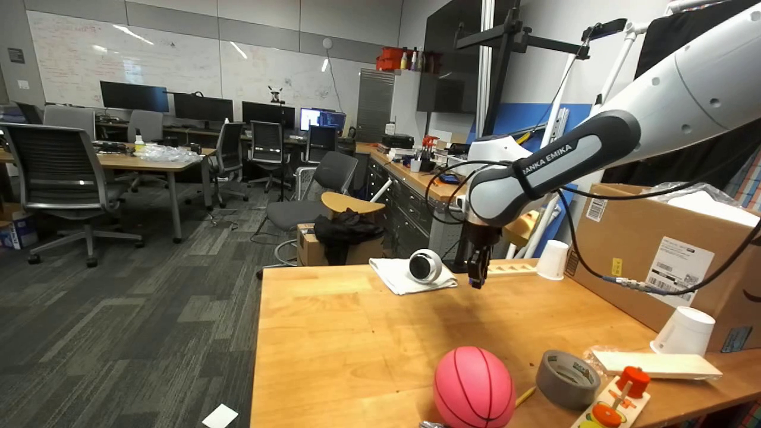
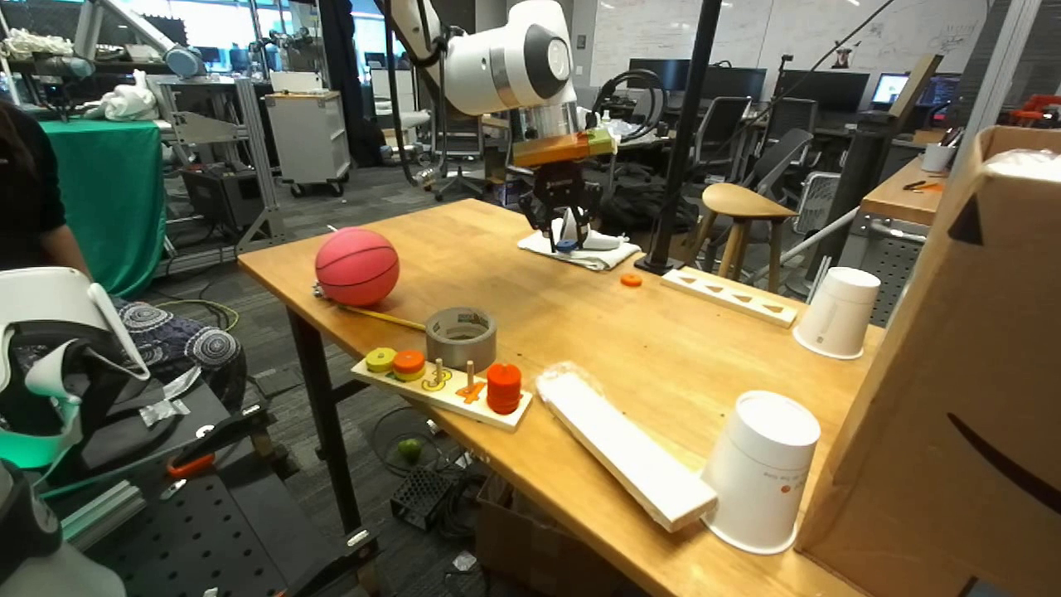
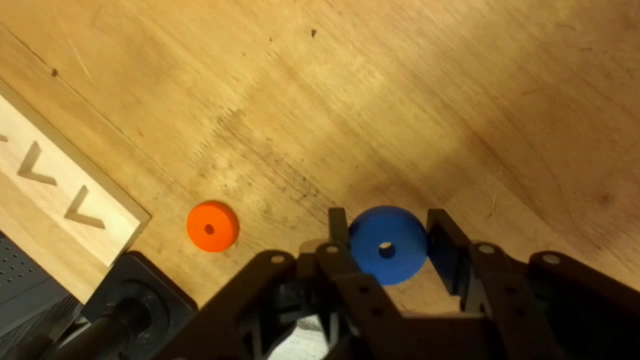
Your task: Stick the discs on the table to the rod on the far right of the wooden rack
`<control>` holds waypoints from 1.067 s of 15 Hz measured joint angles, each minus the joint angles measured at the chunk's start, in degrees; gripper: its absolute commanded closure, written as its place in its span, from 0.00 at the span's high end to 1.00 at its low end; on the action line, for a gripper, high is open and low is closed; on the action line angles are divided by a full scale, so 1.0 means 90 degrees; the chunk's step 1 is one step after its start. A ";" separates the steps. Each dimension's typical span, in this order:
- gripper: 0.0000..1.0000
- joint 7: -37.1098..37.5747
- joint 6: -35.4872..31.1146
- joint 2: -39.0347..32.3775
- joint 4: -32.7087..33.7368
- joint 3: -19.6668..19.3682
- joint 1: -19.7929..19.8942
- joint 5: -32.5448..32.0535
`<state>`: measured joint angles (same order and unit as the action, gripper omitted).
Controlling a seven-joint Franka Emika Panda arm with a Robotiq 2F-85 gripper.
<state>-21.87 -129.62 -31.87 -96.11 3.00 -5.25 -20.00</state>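
Blue disc (image 3: pixel 402 237): looks to hang well above the table (image 2: pixel 580 332), near the long edge where the notched bar (image 3: pixel 60 195) lies; it is level, with its hole left free, likely so that it can be threaded.
Tool (image 2: pixel 568 242): fingers drawn in as far as the disc allows, one against each side of its rim; it holds only that piece.
Orange disc (image 3: pixel 222 225): flat on the table near the same edge, just beside the bar's end without touching; probably the next pick, though the black post foot (image 3: pixel 150 280) could crowd the fingers.
Wooden rack (image 2: pixel 454 396): by the opposite long edge, toward the corner with the pink ball (image 2: pixel 356 265); its pegs (image 2: pixel 470 375) keep pieces such as the yellow disc (image 2: pixel 381 359) in place, and two show their tips.
Far-right peg: seemingly the one inside the red stack (image 2: pixel 504 390), which covers it; how much room remains I cannot tell.
Cloth (image 1: pixel 395 282): near the bar's long edge, beneath a white gadget (image 1: pixel 433 267), perhaps to stop it rolling.
Tape (image 2: pixel 461 352): lying flat just beside the rack, so unlikely to roll.
Box (image 2: pixel 937 356): at the short edge far from the ball, clear plastic (image 2: pixel 1028 166) and something white (image 1: pixel 713 209) showing at its top; deeper contents are out of sight.
Paper cups (image 2: pixel 761 473): both mouth down, near the box; anything under them is hidden.
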 measured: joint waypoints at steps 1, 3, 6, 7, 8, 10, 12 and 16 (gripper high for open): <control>0.25 0.0013 0.0121 0.0062 -0.0030 -0.0028 0.0001 -0.0002; 0.25 0.0117 0.0338 0.0184 -0.0134 -0.0049 0.0000 -0.0005; 0.25 0.0409 0.0584 0.0444 -0.0450 -0.0074 -0.0006 -0.0109; 0.25 0.0518 0.0649 0.0569 -0.0597 -0.0089 -0.0006 -0.0164; 0.25 0.0624 0.0722 0.0710 -0.0755 -0.0101 -0.0006 -0.0215; 0.25 0.0841 0.0816 0.1028 -0.1094 -0.0112 -0.0006 -0.0281; 0.25 0.1057 0.0888 0.1392 -0.1497 -0.0112 -0.0006 -0.0340; 0.25 0.1402 0.0929 0.2164 -0.2490 -0.0115 0.0011 -0.0348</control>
<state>-9.25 -121.26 -12.39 -118.52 1.97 -5.14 -23.13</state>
